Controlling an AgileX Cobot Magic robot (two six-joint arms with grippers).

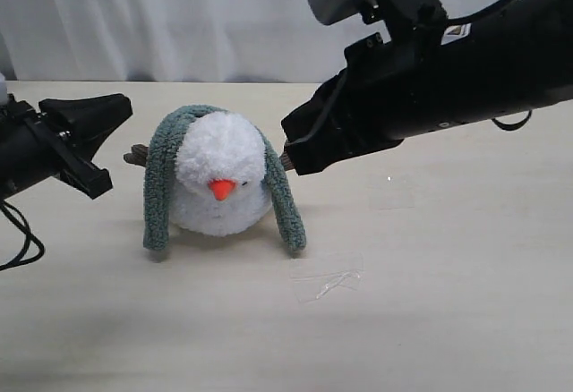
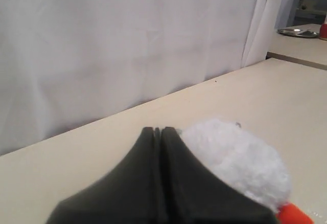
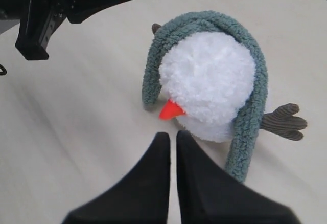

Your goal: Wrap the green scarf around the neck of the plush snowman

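The plush snowman [image 1: 222, 191] lies on the table with its orange nose toward the front. The green scarf [image 1: 161, 164] is draped over the top of its head, and both ends hang down to the table beside the body, not around the neck. My left gripper [image 1: 124, 106] hovers shut to the left of the toy, apart from it. In its own view the left gripper [image 2: 157, 130] sits in front of the white fluff [image 2: 240, 162]. My right gripper [image 1: 292, 155] is shut to the right of the snowman; it [image 3: 171, 135] holds nothing near the snowman [image 3: 207, 81] and scarf [image 3: 250, 121].
A crumpled scrap of clear plastic film [image 1: 327, 280] lies on the table in front of the toy, to the right. A white curtain [image 1: 179, 16] hangs behind the table. Two brown twig arms stick out past the scarf.
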